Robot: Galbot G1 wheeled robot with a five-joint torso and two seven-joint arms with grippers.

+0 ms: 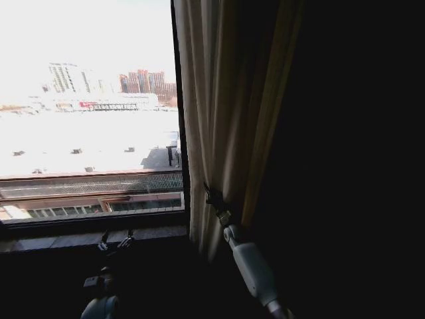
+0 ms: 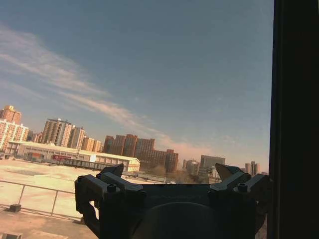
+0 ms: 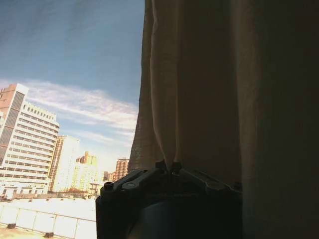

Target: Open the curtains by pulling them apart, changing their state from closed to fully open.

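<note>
One right gripper (image 1: 211, 197) pinching curtains (image 1: 212, 100), fingers (image 3: 149, 175) half-buried in pleats

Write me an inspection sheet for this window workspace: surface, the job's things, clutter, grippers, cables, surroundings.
Surface: dark window sill under the glass, bare where visible.
Job's things: curtain, pleated cream fabric, bunched at the window's right side beside a dark drape; the glass left of it is uncovered.
Clutter: nothing seen.
Grippers: right gripper raised, fingers pinched shut on the curtain's fold; left gripper low by the sill, open, holding nothing, facing the glass.
Cables: nothing seen.
Surroundings: dark window frame; outside, a bright rooftop, railing and distant apartment blocks under blue sky.
</note>
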